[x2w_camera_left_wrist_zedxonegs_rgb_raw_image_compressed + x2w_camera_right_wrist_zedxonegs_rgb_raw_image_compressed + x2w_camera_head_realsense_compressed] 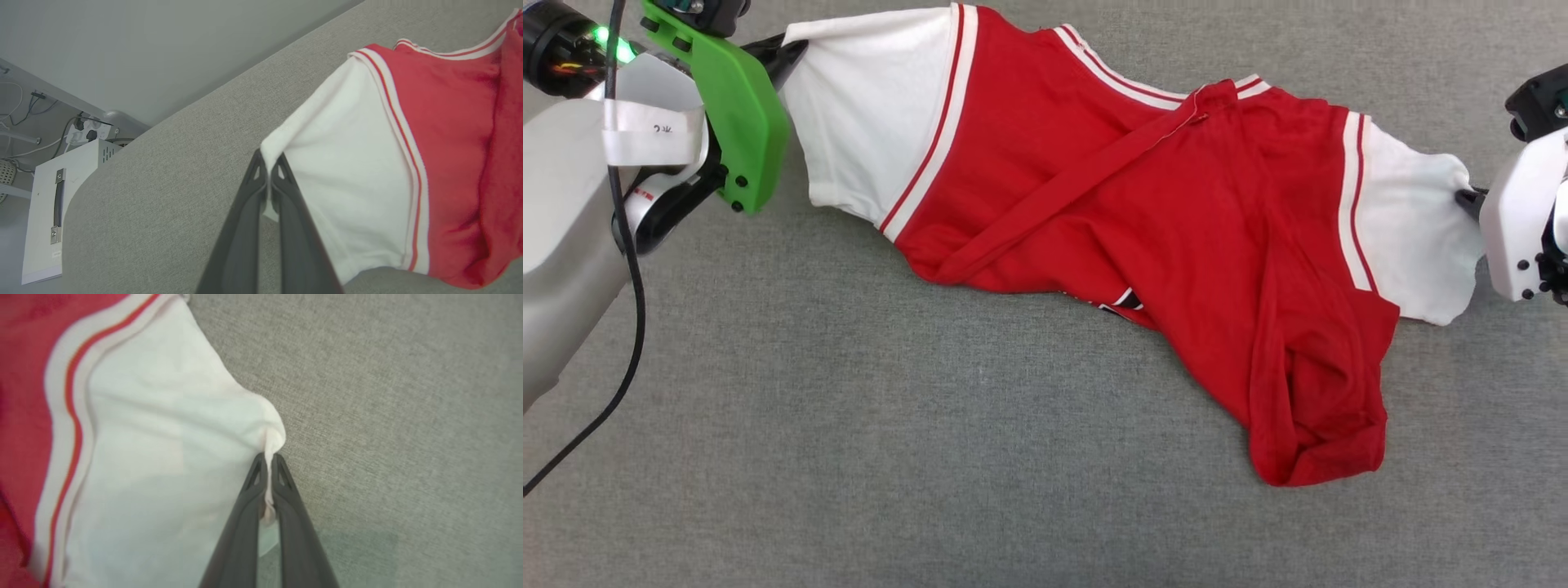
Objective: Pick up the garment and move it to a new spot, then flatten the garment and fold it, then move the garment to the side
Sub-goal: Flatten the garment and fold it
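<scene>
While both claws pinch opposite sleeves, the red short-sleeved jersey T-shirt with white sleeves and striped trim (1143, 204) lies stretched crosswise on the grey woven cloth surface (849, 457). Its body is twisted, with a diagonal fold across the chest and the hem bunched on the robot's right, nearer side.

Left gripper (267, 161): closed on the corner of one white sleeve. Right gripper (268, 459): closed on a thin pleat at the other sleeve's edge.

Probable hazards:
- The right hold takes in very little cloth and may slip under tension or on lifting.
- Drawing the arms apart could tighten the twist rather than flatten it.
- The bunched hem may drag and tuck under.
</scene>
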`<state>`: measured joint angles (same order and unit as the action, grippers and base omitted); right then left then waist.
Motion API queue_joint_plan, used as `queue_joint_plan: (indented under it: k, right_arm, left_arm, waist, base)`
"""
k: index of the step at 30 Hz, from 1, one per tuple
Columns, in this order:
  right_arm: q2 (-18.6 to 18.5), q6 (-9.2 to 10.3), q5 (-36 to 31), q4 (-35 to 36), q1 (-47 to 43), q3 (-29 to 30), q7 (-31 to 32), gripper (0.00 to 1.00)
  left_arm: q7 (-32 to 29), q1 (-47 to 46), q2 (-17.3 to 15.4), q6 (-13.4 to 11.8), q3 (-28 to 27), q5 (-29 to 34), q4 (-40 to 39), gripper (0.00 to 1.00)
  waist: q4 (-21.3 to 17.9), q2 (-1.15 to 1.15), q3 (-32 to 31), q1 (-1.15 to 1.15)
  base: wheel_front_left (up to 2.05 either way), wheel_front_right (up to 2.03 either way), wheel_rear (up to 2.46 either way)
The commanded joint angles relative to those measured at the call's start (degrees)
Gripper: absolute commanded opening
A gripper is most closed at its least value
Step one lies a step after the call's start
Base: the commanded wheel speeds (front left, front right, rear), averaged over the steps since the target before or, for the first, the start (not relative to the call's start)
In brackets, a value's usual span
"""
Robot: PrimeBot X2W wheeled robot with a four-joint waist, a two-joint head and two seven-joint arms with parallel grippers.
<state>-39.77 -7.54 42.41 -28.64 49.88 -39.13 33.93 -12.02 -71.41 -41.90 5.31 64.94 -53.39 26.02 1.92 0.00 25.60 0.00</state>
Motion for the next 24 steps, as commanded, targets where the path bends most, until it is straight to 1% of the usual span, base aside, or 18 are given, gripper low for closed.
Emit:
queue_joint_plan:
  k: [1,4,8,14,20,24]
  right_arm:
    - [-0.1,0.05,0.7,-0.4,0.4,-0.7,-1.9,0.00]
    - [-1.3,0.05,1.6,0.4,1.8,-0.9,-6.0,0.00]
    - [-3.3,0.05,2.4,2.3,3.5,-1.7,-9.6,0.00]
    - [-5.6,0.05,3.2,4.7,7.3,-0.4,-15.0,0.00]
    - [-6.9,0.05,1.5,5.9,12.7,0.9,-18.5,0.00]
    - [-6.6,0.05,0.4,5.6,17.2,1.2,-19.2,0.00]
  left_arm:
    - [0.9,1.0,0.2,0.0,0.0,-0.2,0.5,0.00]
    - [2.3,1.4,0.3,0.1,-0.1,-0.2,1.1,0.00]
    - [3.8,1.3,0.2,0.0,-0.3,0.2,1.2,0.00]
    - [6.2,0.1,-0.3,-0.4,-1.2,0.9,0.6,0.00]
    - [9.1,-3.2,-0.1,-1.3,-3.0,2.0,0.4,0.00]
    - [10.8,-6.7,0.8,-1.6,-4.4,3.0,1.5,0.00]
  waist:
    - [-1.1,0.00,-3.5,0.00]
    - [-1.4,0.00,-6.3,0.00]
    - [-1.7,0.00,-8.9,0.00]
    - [-2.3,0.00,-11.2,0.00]
    - [-2.9,0.00,-11.5,0.00]
    - [-3.6,0.00,-10.3,0.00]
  base:
    - [0.00,0.00,0.00]
    - [0.00,0.00,0.00]
    - [0.00,0.00,0.00]
    - [0.00,0.00,0.00]
    - [0.00,0.00,0.00]
    - [0.00,0.00,0.00]
